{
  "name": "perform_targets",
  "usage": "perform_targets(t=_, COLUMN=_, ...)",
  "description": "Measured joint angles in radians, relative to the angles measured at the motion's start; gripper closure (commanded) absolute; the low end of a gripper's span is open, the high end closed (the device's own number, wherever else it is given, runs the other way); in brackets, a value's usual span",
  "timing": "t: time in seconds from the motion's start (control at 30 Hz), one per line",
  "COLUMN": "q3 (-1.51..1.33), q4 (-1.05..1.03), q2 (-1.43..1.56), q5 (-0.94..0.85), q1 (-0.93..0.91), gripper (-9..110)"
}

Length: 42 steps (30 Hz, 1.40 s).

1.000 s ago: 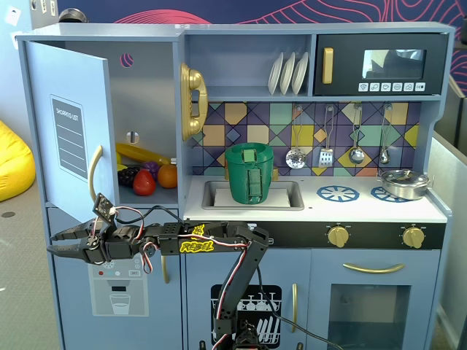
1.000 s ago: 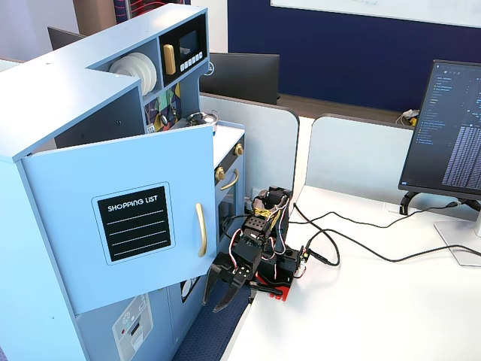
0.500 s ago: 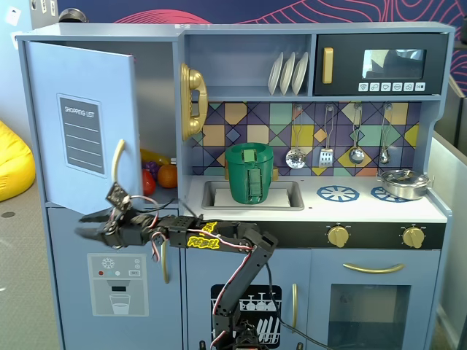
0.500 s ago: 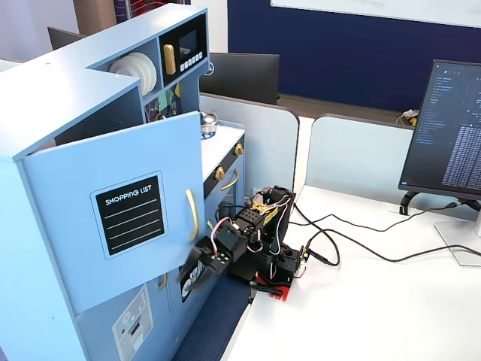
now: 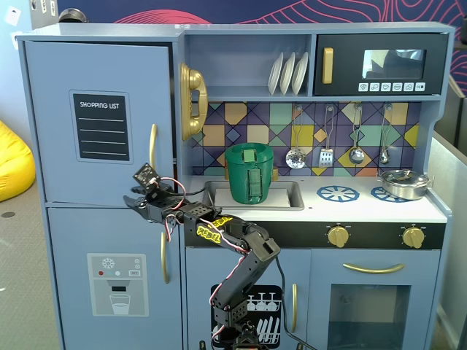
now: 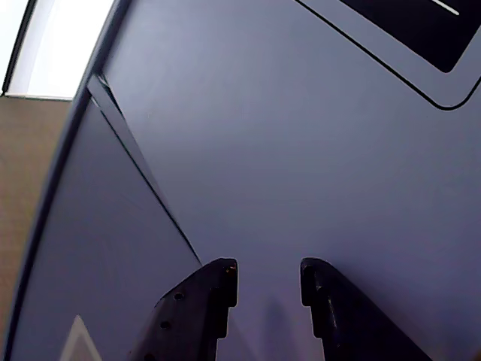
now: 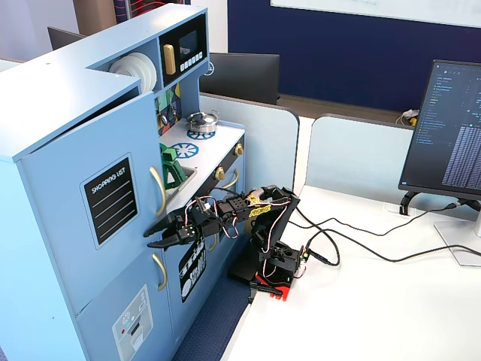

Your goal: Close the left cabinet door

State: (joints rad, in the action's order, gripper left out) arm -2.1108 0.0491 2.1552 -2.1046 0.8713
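- We locate the left cabinet door [image 5: 98, 120] at the upper left of the toy kitchen, above the lower door with the dispenser graphic [image 5: 117, 284] and to the left of the sink [image 5: 252, 195] edge of the counter [image 5: 365, 208].
- In the oblique fixed view the left cabinet door [image 7: 90, 195] stands slightly ajar; a dark gap shows along its top edge under the cabinet roof.
- We judge the task nearly complete; a short push remains.
- The claw [image 5: 135, 200] sits at the door's bottom edge, below the gold handle [image 5: 153, 149]. Its jaws stand apart and hold nothing.
- In the wrist view the claw [image 6: 269, 282] faces the flat blue panel, with the fingertips [image 6: 222, 274] very near it; we cannot tell whether they touch.
- Handling, as we judge it: the door is a rigid, light wooden panel with a smooth painted face. It swings on hinges and needs no grip.
- Contact point: we recommend pressing the flat face on the handle side, away from the hinges.
- Orientation: the long axis runs vertically, the chalkboard panel [image 5: 101, 125] reads upright, and the handle runs parallel to the free edge.
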Motion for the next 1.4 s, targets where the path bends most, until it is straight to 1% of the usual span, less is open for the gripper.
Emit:
perform_targets(t=0.33, q3=0.0, q4=0.034, q2=-0.021, q5=-0.009, q1=-0.104, gripper=102)
perform_targets(t=0.53, q3=-0.011, q4=0.018, q2=-0.005, q5=0.002, q1=-0.114, gripper=102)
perform_targets(t=0.63, q3=-0.064, q4=-0.078, q2=0.083, q5=0.038, q1=-0.071, gripper=102)
perform_targets(t=0.73, q3=-0.133, q4=-0.222, q2=0.213, q5=0.072, q1=-0.021, gripper=102)
perform_targets(t=0.83, q3=-0.222, q4=-0.371, q2=0.362, q5=0.104, q1=-0.041, gripper=102)
perform_targets(t=0.97, q3=-0.367, q4=-0.555, q2=0.528, q5=0.124, q1=-0.216, gripper=102)
perform_targets(t=1.13, q3=-0.535, q4=-0.853, q2=0.667, q5=0.158, q1=-0.577, gripper=102)
perform_targets(t=1.23, q3=-0.637, q4=-1.02, q2=0.733, q5=0.209, q1=-0.753, gripper=102)
perform_targets(t=1.33, q3=-0.744, q4=-1.163, q2=0.813, q5=0.256, q1=-0.865, gripper=102)
perform_targets(t=1.4, q3=-0.813, q4=-1.23, q2=0.879, q5=0.293, q1=-0.893, gripper=102)
